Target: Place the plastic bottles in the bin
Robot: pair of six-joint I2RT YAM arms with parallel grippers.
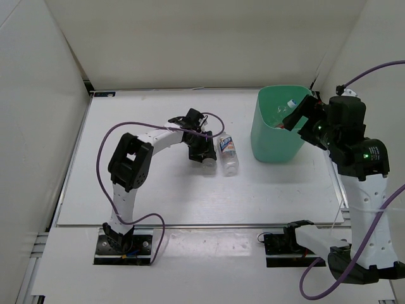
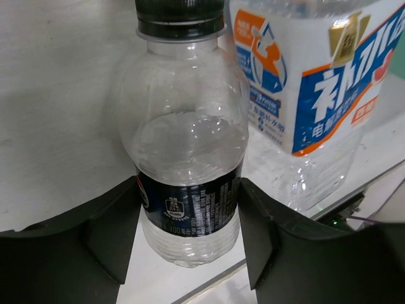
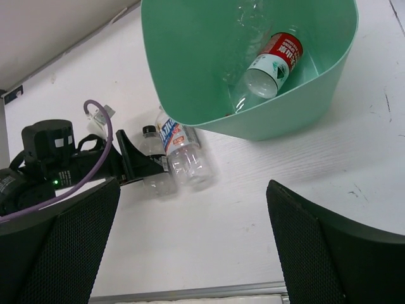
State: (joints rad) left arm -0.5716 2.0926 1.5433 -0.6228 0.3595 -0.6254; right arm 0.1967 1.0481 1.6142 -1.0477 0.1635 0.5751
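The shorter dark-labelled bottle lies on the table between my left gripper's fingers, which are on both sides of its label. My left gripper is closing on it. The blue-white labelled bottle lies right beside it, touching or nearly touching; it also shows in the left wrist view. The mint-green bin stands at the right back. Inside the bin lie the red-labelled bottle and a plain clear bottle. My right gripper is open and empty, held above the bin's right rim.
White walls enclose the table at the back and both sides. A purple cable loops from the left arm over the table. The table's metal front edge runs below the right gripper's view.
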